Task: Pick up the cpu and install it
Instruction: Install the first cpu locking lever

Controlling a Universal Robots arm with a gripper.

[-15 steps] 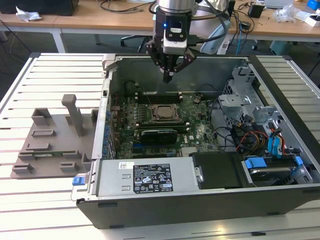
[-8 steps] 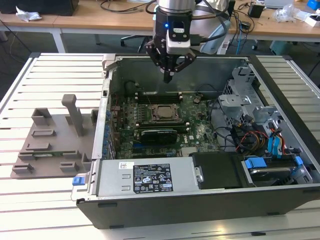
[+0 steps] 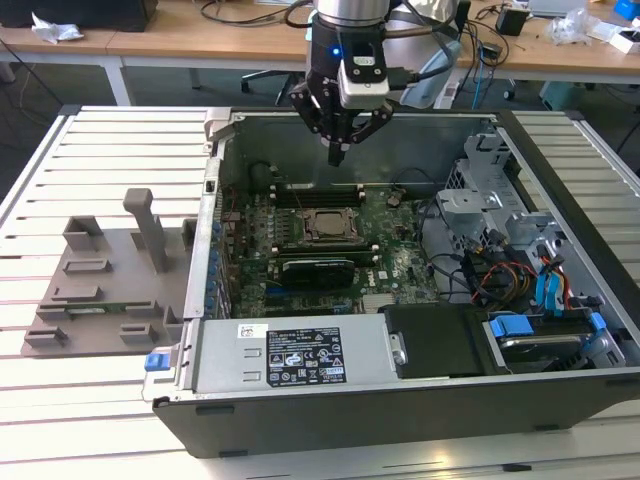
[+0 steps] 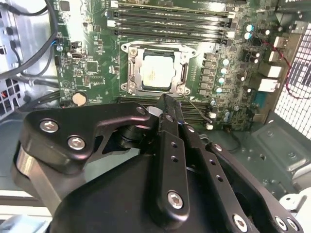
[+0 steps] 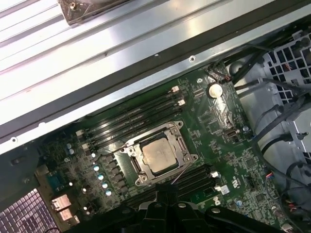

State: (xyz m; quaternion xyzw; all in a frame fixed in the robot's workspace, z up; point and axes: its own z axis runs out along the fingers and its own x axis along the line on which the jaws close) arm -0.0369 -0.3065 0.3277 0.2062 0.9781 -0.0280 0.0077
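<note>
Gripper [image 3: 337,150] of the arm hangs above the open computer case [image 3: 420,400], over the far part of the motherboard [image 3: 395,262], with its black fingers [image 3: 336,135] drawn together to a closed point and nothing between them. In the second wrist view the fingers [image 4: 167,114] meet tip to tip just short of the socket, and they clamp on no part.

Cpu [image 3: 326,225] lies flat inside the dark square socket frame [image 3: 297,228] at the middle of the motherboard; its silvery top plate faces up in both wrist views [image 4: 158,73] [image 5: 159,154]. The gripper is clear of it, not touching.

Memory slots [image 5: 136,116] run in parallel rows along two opposite sides of the socket frame. A round coin battery [image 5: 214,90] sits on the board, well apart from the cpu.

Grey fixture plate [image 3: 105,290] with upright blocks rests on the slatted table [image 3: 100,140], beside the case on the exterior view's left. Drive cage [image 3: 500,215] and bundled cables [image 3: 500,275] occupy the case on the exterior view's right, and the labelled power supply [image 3: 290,355] lies along its near edge.
</note>
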